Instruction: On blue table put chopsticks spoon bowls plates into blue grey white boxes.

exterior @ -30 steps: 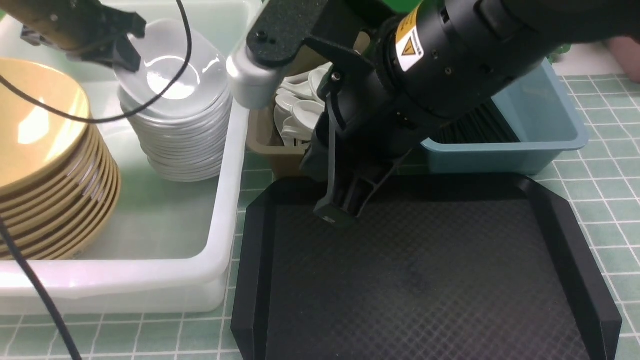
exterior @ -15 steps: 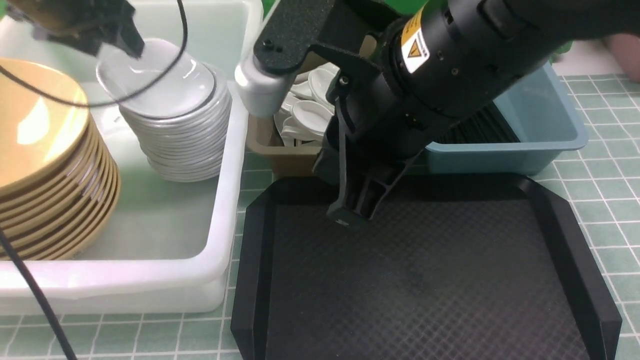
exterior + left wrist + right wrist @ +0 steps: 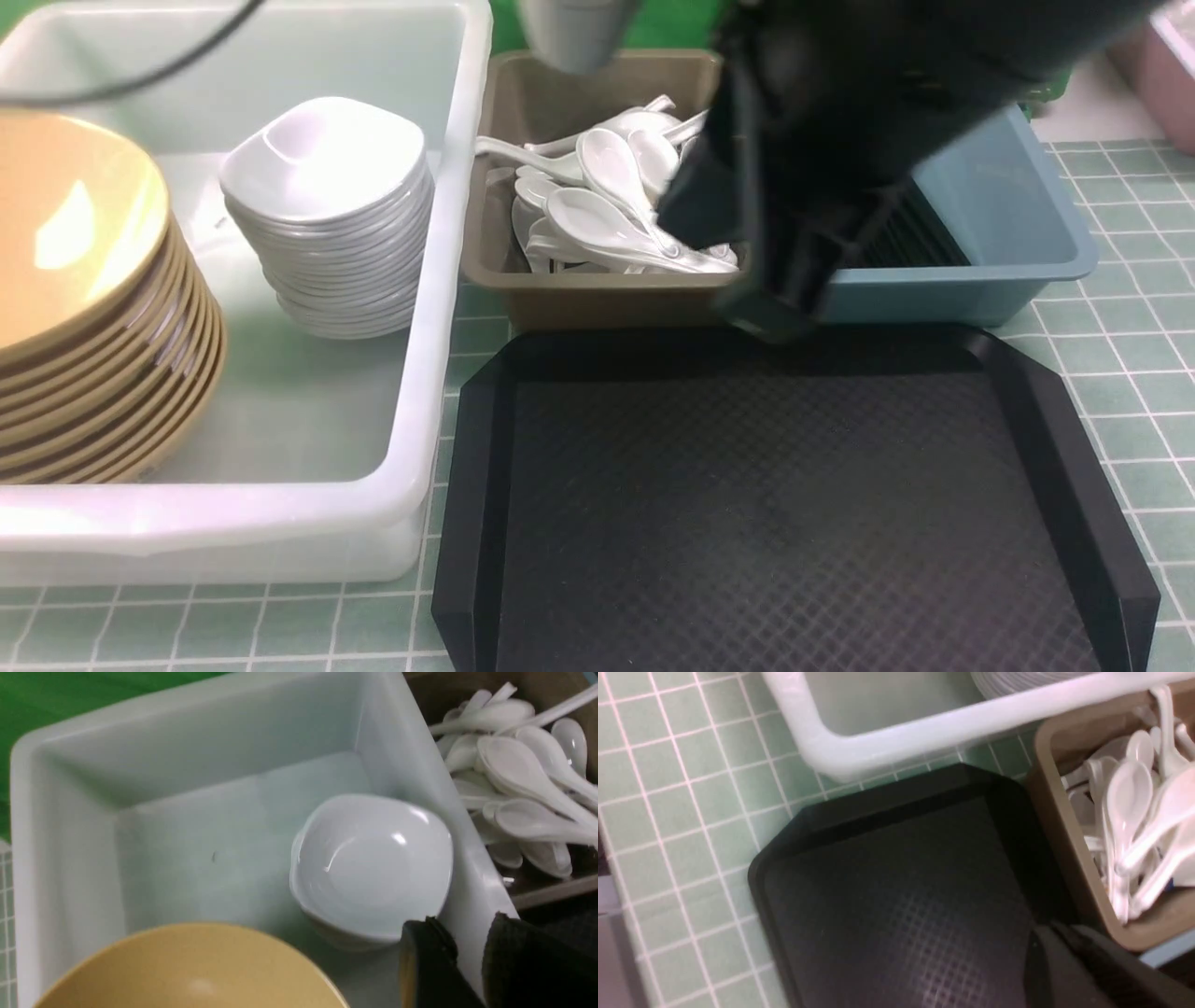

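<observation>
Our left gripper (image 3: 467,924) hangs over the stack of plates (image 3: 373,868) with nothing between its fingers (image 3: 427,961). Only a narrow gap shows there, so they are not fully pressed together. Our right gripper (image 3: 775,313) is pressed together and empty, blurred, at the far edge of the black tray (image 3: 794,513).

The plates stand against the right wall of the white box (image 3: 448,280), and the bowls (image 3: 84,308) are stacked at its near left corner. Beside it, the grey-brown box (image 3: 597,303) is heaped with spoons (image 3: 607,205). Next along, the blue box (image 3: 1027,215) holds the chopsticks (image 3: 910,238). All three boxes and the tray sit on the table (image 3: 1120,373).

We judge the sorting finished or between items, since the tray is bare and nothing loose shows on the table. The next move calls for lifting both arms clear without catching a box rim. If another piece is waiting, it lies outside these views.

The front view alone shows the chopsticks and the height of both stacks, but not the left gripper. The left wrist view shows the top plate sitting square on its stack and bare box floor behind it. The right wrist view shows the tray's far left corner just beside the white box.
</observation>
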{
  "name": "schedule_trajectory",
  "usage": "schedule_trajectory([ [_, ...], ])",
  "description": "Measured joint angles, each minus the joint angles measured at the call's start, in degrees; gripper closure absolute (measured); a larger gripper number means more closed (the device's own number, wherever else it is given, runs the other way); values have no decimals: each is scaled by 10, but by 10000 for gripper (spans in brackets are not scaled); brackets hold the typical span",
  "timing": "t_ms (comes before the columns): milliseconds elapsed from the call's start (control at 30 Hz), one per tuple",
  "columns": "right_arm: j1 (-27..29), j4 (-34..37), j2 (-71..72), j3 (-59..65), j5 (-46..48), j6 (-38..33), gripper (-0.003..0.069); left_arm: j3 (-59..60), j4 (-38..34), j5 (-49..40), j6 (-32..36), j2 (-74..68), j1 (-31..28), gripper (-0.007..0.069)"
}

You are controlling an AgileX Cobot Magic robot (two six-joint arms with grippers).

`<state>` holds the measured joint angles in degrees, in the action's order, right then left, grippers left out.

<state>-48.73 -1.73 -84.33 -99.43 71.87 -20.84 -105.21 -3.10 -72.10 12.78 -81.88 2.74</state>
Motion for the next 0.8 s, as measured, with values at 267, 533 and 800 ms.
schedule_trajectory([
  [267,0,-3,144,182,-86,9,590,341,1,56,-13,265,1,623],
  [533,0,2,317,377,-289,14,582,637,1,257,-13,575,1,623],
  [800,0,17,460,507,-443,19,580,774,1,364,-10,778,1,623],
])
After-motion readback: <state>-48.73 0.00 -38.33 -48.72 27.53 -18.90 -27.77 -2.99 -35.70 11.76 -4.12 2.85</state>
